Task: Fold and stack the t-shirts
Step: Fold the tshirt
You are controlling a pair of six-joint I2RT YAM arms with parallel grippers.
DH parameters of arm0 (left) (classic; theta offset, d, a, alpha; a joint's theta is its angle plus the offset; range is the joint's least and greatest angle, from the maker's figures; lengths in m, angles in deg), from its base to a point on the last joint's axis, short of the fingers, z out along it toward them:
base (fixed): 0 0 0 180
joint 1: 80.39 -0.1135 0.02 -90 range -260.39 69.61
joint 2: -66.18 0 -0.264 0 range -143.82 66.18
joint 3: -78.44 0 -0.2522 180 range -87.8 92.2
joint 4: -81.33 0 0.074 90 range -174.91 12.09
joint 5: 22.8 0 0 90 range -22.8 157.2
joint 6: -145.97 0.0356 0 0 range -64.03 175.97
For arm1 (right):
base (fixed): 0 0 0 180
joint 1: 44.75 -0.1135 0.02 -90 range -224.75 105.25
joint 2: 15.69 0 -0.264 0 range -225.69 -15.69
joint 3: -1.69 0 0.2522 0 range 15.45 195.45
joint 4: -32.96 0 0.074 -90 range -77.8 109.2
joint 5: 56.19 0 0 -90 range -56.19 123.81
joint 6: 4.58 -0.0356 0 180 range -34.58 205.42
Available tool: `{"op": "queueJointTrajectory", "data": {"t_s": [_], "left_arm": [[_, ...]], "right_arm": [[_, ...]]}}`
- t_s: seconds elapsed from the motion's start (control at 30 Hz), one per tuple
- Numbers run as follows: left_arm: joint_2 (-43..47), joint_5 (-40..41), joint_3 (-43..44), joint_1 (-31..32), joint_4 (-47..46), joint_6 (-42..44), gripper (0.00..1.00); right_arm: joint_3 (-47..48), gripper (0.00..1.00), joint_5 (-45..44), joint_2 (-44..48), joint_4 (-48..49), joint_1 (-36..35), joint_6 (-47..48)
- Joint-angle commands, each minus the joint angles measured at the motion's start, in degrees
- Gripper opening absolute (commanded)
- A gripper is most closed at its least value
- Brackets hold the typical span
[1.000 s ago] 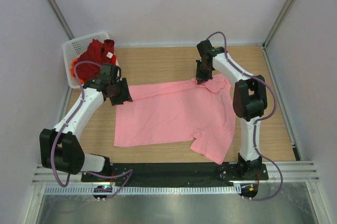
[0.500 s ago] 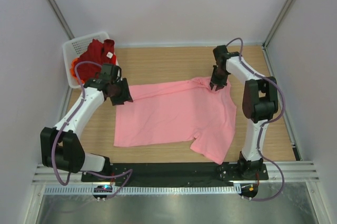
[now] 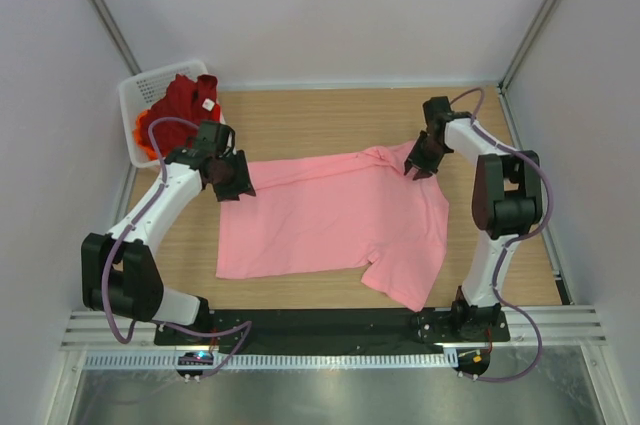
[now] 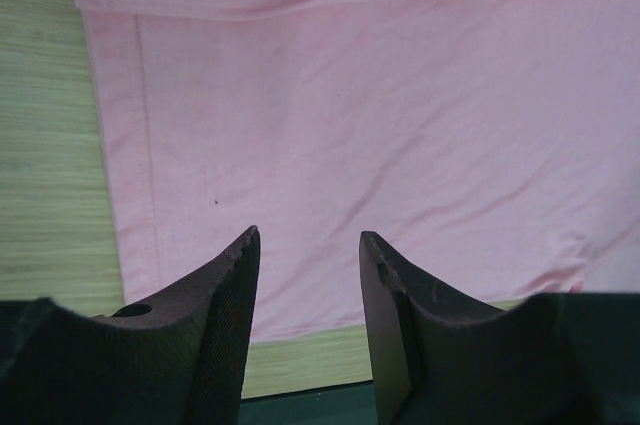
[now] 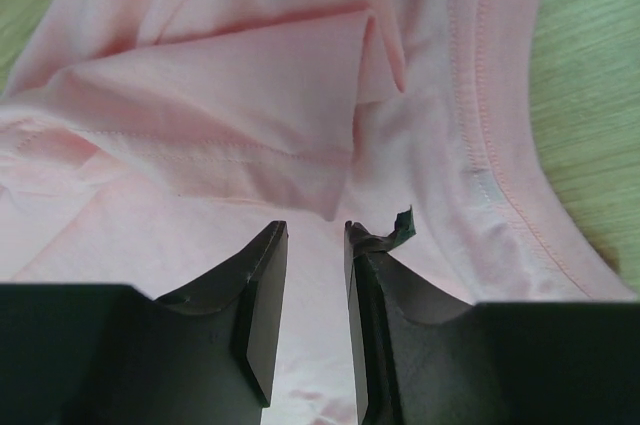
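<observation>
Where the pink t-shirt [image 3: 330, 220] sits: spread out on the table [image 3: 300, 125], close to the basket [image 3: 135, 95] but not touching it, on the side facing the middle of the table. It's mostly flat.
How it'll handle: we reckon light, floppy and with zero stiffness. Lift one edge and the rest will likely drag and bunch rather than follow.
Where we'd grab: the stitched edges, since they give the thickest bite. That's the hem [image 4: 130, 145] corner nearest the basket and the collar [image 5: 500, 175] end farthest from it. We'd pinch both together so the cloth stays taut.
Left claw [image 4: 307, 237]: hovering over the hem corner closest to the basket, jaws fairly wide apart, nothing between them.
Right claw [image 5: 315, 228]: at the shirt's end farthest from the basket, just by the collar. Its jaws are only narrowly parted and nothing's pinched.
Rumple: a folded-over flap [image 5: 250, 125] lies right ahead of the right claw's tips. We think it wants smoothing before any fold.
Other shirts: the dark red t-shirt [image 3: 185, 100] with its white tag [image 3: 208, 103] is heaped in the basket, and the orange t-shirt [image 3: 143, 135] peeks out under it.
In the way: nothing lies on the pink one. The basket's rim is close to the left arm, so we'd mind that on any wide swing.
</observation>
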Motion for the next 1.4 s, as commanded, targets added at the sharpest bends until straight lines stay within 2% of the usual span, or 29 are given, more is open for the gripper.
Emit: {"op": "queueJointTrajectory", "data": {"t_s": [0.0, 0.3, 0.4, 0.53, 0.73, 0.83, 1.1, 1.17, 1.27, 1.3, 1.37], "left_arm": [[0.17, -0.37, 1.47, 0.17, -1.73, -0.3, 0.46], [-0.35, -0.11, 2.0, 0.08, -1.56, -0.13, 0.46], [-0.44, -0.02, 2.17, 0.08, -1.38, -0.13, 0.46], [-0.27, 0.07, 2.35, 0.17, -1.38, -0.13, 0.46], [0.52, 0.86, 1.91, 0.08, -1.29, 0.05, 0.46], [0.53, 0.78, 1.03, 0.08, -1.29, 0.31, 0.45], [1.32, 0.25, -0.46, 0.08, -0.42, 1.01, 0.45], [1.4, 0.16, -0.64, 0.17, -0.41, 1.1, 0.45], [1.14, 0.25, -0.73, 0.17, -0.5, 1.28, 0.45], [1.14, 0.16, -0.47, 0.17, -0.5, 1.37, 0.45], [0.96, 0.33, -0.12, 0.17, -0.41, 1.72, 0.45]], "right_arm": [[0.23, 0.36, 1.48, -0.97, 3.94, 0.24, -2.37], [0.84, 0.34, 1.04, -3.0, 4.11, 1.47, -1.67], [1.63, 0.26, 0.77, -3.26, 4.11, 1.56, -1.06], [3.83, 0.01, 0.25, -3.0, 0.27, 1.56, 0.17], [8.66, 0.01, -7.91, 2.18, -13.62, 2.0, 5.79], [8.93, 0.01, -12.13, 4.55, -17.4, 2.27, 7.9], [2.43, 0.01, -18.74, 7.46, -17.25, 3.06, 11.07], [1.29, 0.04, -17.43, 7.02, -14.44, 3.41, 11.51], [2.85, 0.26, -16.37, 3.43, -11.98, 3.32, 12.48], [3.82, 0.37, -16.1, 2.63, -12.67, 3.32, 13.0], [5.67, 0.42, -17.41, 3.23, -13.46, 1.75, 13.18]]}}
